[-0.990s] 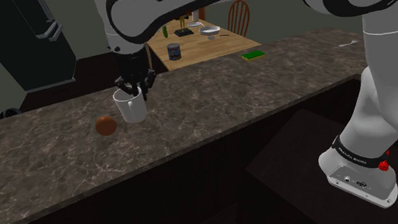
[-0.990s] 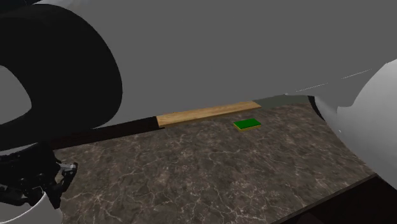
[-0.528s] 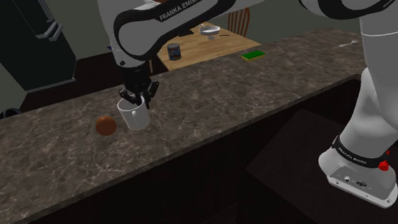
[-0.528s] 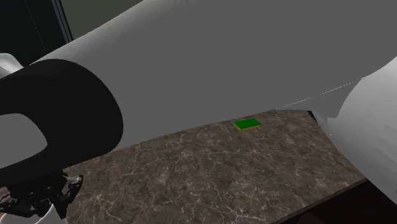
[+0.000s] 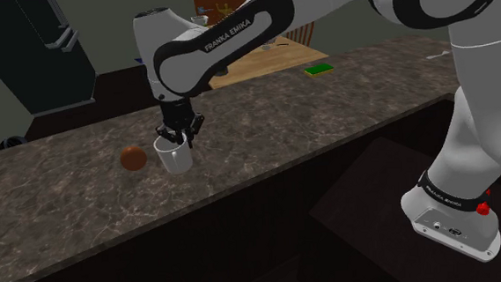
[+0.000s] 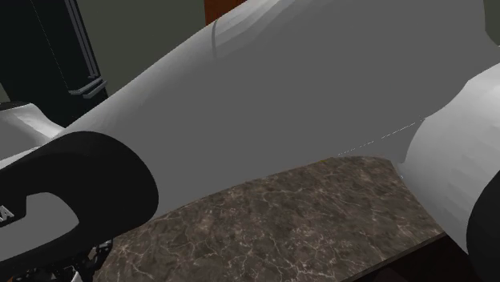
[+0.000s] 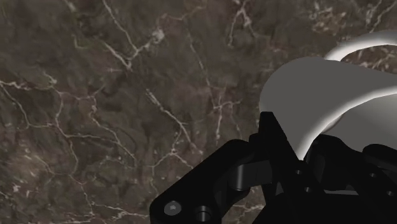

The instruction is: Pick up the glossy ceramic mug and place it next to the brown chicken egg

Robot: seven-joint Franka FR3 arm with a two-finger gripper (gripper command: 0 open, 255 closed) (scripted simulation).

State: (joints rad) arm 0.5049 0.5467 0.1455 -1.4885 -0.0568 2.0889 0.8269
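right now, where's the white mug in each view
Shoulder view: white mug left of centre on the countertop, beside the brown egg.
Second exterior view: cannot tell; the arm covers most of it.
Wrist view: its rim clasped by the pincer.
Shared landmark: the veined dark countertop.

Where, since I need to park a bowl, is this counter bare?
Bare counter runs from the white mug to the green pad, and again from the brown egg toward the shoulder view's left edge. It is crowded where the tool clasps the mug's rim beside the egg.
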